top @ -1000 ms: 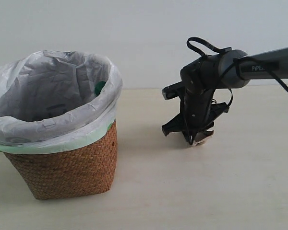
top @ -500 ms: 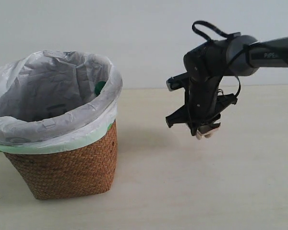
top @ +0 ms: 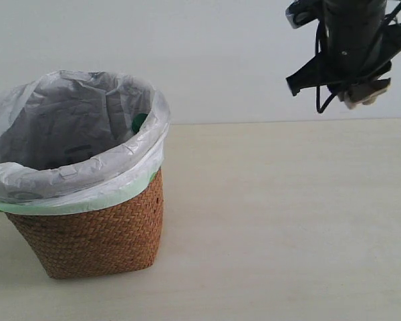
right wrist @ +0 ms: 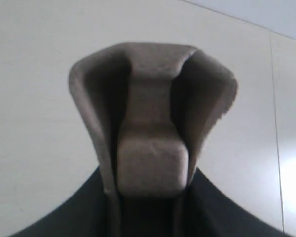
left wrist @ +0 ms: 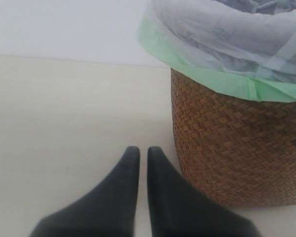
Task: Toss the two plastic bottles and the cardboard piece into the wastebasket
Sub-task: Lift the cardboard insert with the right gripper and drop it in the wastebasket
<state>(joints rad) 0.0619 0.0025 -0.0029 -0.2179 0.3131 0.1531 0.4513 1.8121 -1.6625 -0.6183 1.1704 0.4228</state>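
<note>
Well to the right of the wastebasket [top: 93, 234] and high above the table [top: 287, 221], my right hand [top: 355, 92] is pinching the cardboard piece [right wrist: 150, 148], whose folded walls are sticking out past the fingertips. Just beside the wastebasket's wicker wall, my left hand [left wrist: 139, 152] is held nearly level above the table, fingers pressed together and gripping nothing.
</note>
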